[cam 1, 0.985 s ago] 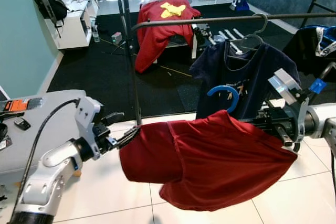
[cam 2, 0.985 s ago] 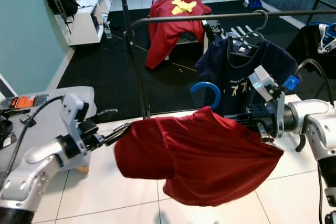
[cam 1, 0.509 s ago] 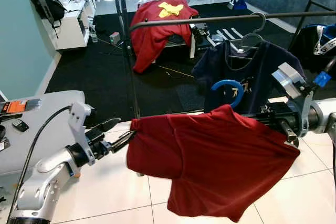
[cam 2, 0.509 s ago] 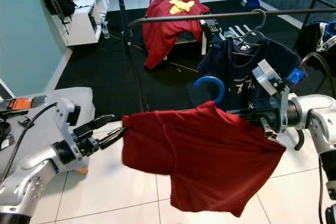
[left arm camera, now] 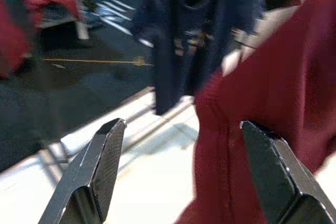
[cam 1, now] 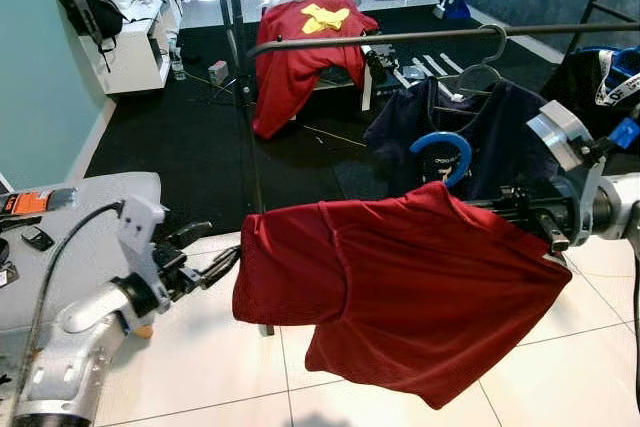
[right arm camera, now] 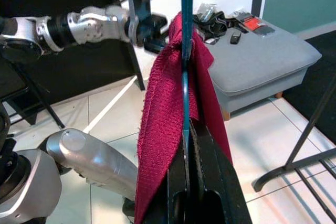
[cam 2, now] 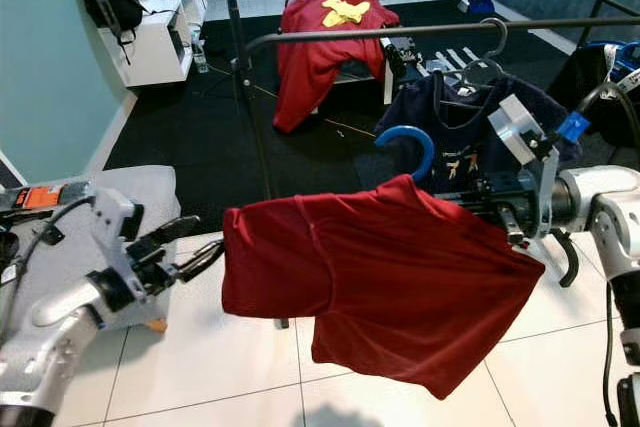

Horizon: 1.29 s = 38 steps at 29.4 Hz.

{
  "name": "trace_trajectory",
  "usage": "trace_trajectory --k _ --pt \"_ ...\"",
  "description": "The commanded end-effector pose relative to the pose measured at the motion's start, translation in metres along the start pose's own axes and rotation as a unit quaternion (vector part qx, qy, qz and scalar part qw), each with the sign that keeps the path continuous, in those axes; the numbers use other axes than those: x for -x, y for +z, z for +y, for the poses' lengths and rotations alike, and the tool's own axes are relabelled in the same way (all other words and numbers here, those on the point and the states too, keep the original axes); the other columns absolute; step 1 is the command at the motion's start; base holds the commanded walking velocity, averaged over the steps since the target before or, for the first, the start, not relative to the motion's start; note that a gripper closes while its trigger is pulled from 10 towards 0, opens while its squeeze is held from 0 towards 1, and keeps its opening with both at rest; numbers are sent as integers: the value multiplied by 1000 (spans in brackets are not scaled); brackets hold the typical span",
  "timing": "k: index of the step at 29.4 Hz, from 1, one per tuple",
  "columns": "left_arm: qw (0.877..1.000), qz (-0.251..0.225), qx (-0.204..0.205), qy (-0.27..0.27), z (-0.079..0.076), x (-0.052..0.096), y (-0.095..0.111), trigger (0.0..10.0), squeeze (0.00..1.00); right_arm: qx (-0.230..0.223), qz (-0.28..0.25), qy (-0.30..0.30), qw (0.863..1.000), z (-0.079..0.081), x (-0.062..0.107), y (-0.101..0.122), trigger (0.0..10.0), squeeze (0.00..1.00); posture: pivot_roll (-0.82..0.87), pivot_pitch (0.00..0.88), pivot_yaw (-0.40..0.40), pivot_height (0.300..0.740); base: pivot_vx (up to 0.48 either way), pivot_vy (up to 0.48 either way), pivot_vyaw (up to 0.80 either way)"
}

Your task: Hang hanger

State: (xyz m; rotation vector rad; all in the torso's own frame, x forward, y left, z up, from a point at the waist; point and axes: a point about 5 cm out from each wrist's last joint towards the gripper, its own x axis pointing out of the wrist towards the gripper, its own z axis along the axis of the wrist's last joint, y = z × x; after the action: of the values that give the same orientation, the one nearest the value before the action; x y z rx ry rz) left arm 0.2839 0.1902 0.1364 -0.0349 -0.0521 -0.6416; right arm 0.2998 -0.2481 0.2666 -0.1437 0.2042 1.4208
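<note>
The left arm (cam 1: 70,347) reaches up from the 7 o'clock corner of the head view toward 2 o'clock, forearm silver, a black cable arching over it. The left gripper (cam 1: 205,257) sits at about 9 o'clock, its two black fingers (left arm camera: 92,174) spread wide with nothing between them. The right arm (cam 2: 610,212) comes in from the 3 o'clock edge, held roughly level and pointing toward 9 o'clock. The right gripper (cam 2: 500,215) has its fingers pressed together, clamped on the blue hanger (right arm camera: 185,51) that carries the red shirt (cam 1: 400,287).
</note>
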Motion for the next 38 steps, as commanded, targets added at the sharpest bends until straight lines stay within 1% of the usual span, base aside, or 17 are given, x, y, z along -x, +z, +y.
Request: trace_trajectory --k 1,3,6,8,9,11,12,14,15,16,20,24,28,30,31,33,38 --pt "1000 6 -2 2 0 -2 -3 10000 0 18 -6 4 1000 0 0 9 10000 0 29 55 25 740 0 0 0" --pt "1000 0 21 -3 -4 -5 -6 10000 0 21 -7 0 1000 -1 3 13 10000 0 26 58 24 740 0 0 0" --pt "999 -3 32 -6 -5 -4 -6 10000 0 22 -9 -2 1000 -2 4 15 10000 0 27 59 21 740 0 0 0" --pt "998 -10 65 -13 -6 0 -6 10000 0 22 -11 -6 1000 -3 5 16 10000 0 28 61 17 740 0 0 0" --pt "998 -10 65 -13 -6 0 -6 10000 0 22 -11 -6 1000 -3 5 16 10000 0 28 61 17 740 0 0 0" --pt "996 -16 89 -10 -5 5 -8 10000 0 21 -10 -9 1000 -5 6 16 10000 0 29 62 15 740 0 0 0" --pt "996 -16 89 -10 -5 5 -8 10000 0 21 -10 -9 1000 -5 6 16 10000 0 29 62 15 740 0 0 0" --pt "993 -29 108 24 4 10 -10 10000 0 19 -8 -13 1000 -7 8 15 10000 0 28 63 11 740 0 0 0" --pt "993 -29 108 24 4 10 -10 10000 0 19 -8 -13 1000 -7 8 15 10000 0 28 63 11 740 0 0 0" --pt "992 -38 116 42 10 13 -9 10000 0 19 -7 -15 1000 -7 9 14 10000 0 27 63 9 740 0 0 0" --pt "988 -53 129 68 20 18 -6 10000 0 18 -6 -16 1000 -8 9 14 10000 0 28 63 7 740 0 0 0" --pt "984 -68 136 90 27 20 -3 10000 0 19 -4 -15 1000 -8 8 15 10000 0 29 63 5 740 0 0 0" --pt "988 -57 127 63 16 12 -5 10000 0 21 -3 -13 1000 -9 6 17 10000 0 29 63 5 740 0 0 0" --pt "988 -60 135 47 9 8 -6 10000 0 21 -4 -12 1000 -9 6 17 10000 0 24 63 6 740 0 0 0" --pt "988 -60 135 47 9 8 -6 10000 0 21 -4 -12 1000 -9 6 17 10000 0 24 63 6 740 0 0 0" --pt "984 -76 158 29 3 5 -3 10000 0 21 -3 -14 1000 -9 8 17 10000 0 22 64 6 740 0 0 0" --pt "978 -96 185 7 0 5 3 10000 0 21 -2 -16 1000 -9 9 18 10000 0 22 63 5 740 0 0 0"
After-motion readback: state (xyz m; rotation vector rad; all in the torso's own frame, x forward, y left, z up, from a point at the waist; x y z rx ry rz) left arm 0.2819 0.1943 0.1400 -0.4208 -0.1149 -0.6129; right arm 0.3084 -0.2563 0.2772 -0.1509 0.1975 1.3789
